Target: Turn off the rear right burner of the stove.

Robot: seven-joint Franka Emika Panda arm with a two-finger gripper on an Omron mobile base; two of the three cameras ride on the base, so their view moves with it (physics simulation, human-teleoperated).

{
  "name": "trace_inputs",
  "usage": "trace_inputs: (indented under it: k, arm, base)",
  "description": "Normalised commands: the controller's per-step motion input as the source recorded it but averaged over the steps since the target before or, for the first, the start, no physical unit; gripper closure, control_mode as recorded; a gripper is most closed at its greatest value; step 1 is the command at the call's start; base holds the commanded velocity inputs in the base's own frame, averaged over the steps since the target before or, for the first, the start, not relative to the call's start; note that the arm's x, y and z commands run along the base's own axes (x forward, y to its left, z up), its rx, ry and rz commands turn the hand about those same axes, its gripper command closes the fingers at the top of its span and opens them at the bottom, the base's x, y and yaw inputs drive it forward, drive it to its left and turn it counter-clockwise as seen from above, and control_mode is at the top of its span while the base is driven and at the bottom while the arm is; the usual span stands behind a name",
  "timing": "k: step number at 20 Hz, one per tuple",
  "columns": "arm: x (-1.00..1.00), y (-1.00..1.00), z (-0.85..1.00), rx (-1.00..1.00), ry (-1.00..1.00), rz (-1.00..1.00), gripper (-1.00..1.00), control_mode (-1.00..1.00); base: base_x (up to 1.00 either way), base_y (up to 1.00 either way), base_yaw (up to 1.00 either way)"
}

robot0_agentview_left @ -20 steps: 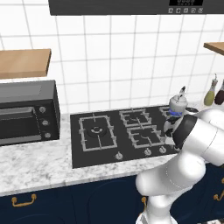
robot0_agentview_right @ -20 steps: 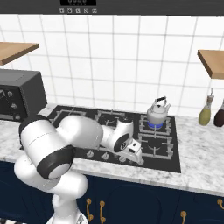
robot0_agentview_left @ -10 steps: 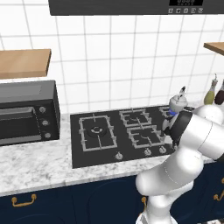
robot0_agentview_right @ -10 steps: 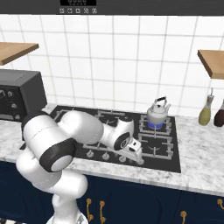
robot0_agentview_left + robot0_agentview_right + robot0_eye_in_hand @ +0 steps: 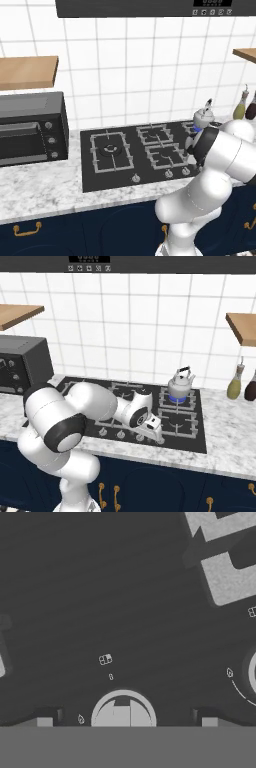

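Observation:
The stove (image 5: pixel 125 172) is a black glass cooktop with grey grates (image 5: pixel 225 557). On its rear right burner (image 5: pixel 177 399) stands a white kettle (image 5: pixel 180 385) (image 5: pixel 204 119), with a blue flame showing under it. My gripper (image 5: pixel 156 433) is down at the front row of silver knobs, near its right end. In the hand view my gripper (image 5: pixel 126 719) is open, with a round silver knob (image 5: pixel 122 709) between its two fingertips (image 5: pixel 45 720), which do not touch it. A second knob (image 5: pixel 252 672) is cut by the right edge.
A black toaster oven (image 5: pixel 30 130) stands on the marble counter (image 5: pixel 40 190) left of the stove. Two bottles (image 5: pixel 234 387) are at the right by the wall. Wooden shelves (image 5: pixel 25 72) hang on both sides, and a hood (image 5: pixel 150 7) above.
The arm's elbow has shifted slightly; the hand stays low over the knob row. Kettle and flame are unchanged.

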Motion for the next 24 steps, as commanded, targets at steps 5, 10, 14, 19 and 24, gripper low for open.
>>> trace_inputs:
  k: [5,10,14,19,24]
  arm:
    - [0.0,0.0,0.0,0.0,0.0,0.0,1.0,-1.0]
    - [0.0,0.0,0.0,0.0,0.0,0.0,1.0,-1.0]
    - [0.0,0.0,0.0,0.0,0.0,-0.09,1.0,-1.0]
    - [0.0,0.1,0.0,0.0,0.01,-0.32,1.0,-1.0]
    - [-0.02,0.04,0.0,0.0,0.01,-0.51,1.0,-1.0]
  base:
    - [0.0,0.0,0.0]
    - [0.0,0.0,0.0]
    - [0.0,0.0,0.0]
    - [0.0,0.0,0.0]
    - [0.0,0.0,0.0]
